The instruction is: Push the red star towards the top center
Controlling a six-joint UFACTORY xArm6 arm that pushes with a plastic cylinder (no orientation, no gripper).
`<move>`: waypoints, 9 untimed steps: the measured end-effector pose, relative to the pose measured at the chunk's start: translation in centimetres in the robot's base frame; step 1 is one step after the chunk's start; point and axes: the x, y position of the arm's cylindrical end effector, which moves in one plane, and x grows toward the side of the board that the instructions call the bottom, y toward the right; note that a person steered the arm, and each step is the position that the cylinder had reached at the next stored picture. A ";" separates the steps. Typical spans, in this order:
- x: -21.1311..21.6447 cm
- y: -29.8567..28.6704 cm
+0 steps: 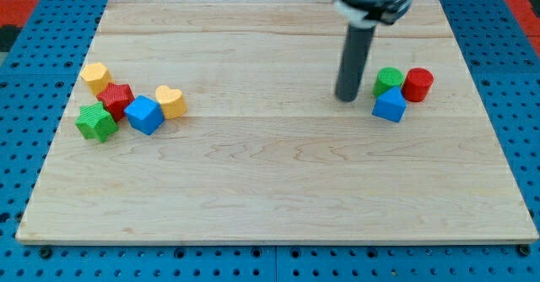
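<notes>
The red star (117, 100) lies at the view's left of the wooden board, packed among a yellow hexagon (96, 77), a green star (96, 122), a blue cube (145, 115) and a yellow heart (171, 101). My tip (347, 96) rests on the board far to the view's right of the red star, just left of a second cluster. It touches no block.
At the view's right, a green cylinder (388, 80), a red cylinder (418, 84) and a blue triangular block (390, 106) sit together. The wooden board (270, 181) lies on a blue perforated table (25, 105).
</notes>
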 end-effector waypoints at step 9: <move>-3.3 -29.0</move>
